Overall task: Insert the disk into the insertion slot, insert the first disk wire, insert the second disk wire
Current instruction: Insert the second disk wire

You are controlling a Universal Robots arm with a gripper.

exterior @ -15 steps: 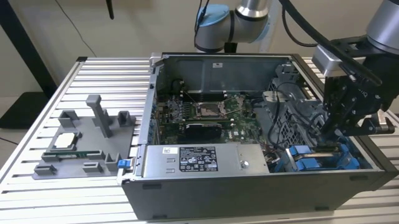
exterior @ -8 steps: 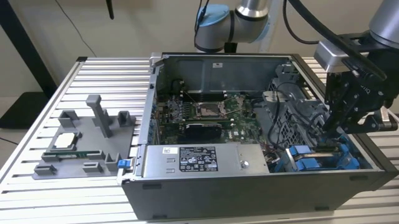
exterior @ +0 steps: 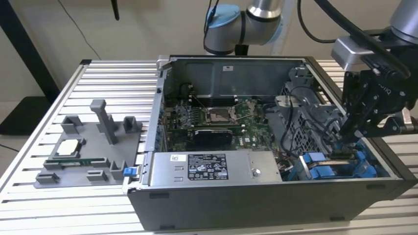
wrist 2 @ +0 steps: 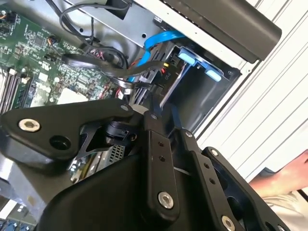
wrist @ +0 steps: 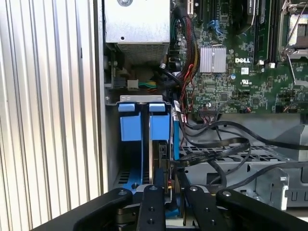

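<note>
The disk (exterior: pixel 328 168), in its blue carrier frame, stands in the insertion slot at the case's front corner on the exterior view's right. The first wrist view shows two blue carrier tabs side by side, with the disk (wrist: pixel 159 127) in the slot beside an empty blue frame (wrist: pixel 130 126). My gripper (exterior: pixel 344 143) reaches down into that bay. Its fingers (wrist: pixel 151 204) stand close together over the disk's end, with a black wire connector (wrist: pixel 169 166) between them. A black flat wire (wrist: pixel 216 144) and a blue wire (wrist 2: pixel 159 39) run from there. My gripper (wrist 2: pixel 144 109) crowds the bay.
The open computer case (exterior: pixel 261 200) rests on a slatted metal table (exterior: pixel 39 205). A grey labelled power supply (exterior: pixel 209 167) lies next to the bay, with the motherboard (exterior: pixel 216 117) behind it. A grey fixture with parts (exterior: pixel 91 147) stands on the exterior view's left. A hand (wrist 2: pixel 284 178) shows beyond the case.
</note>
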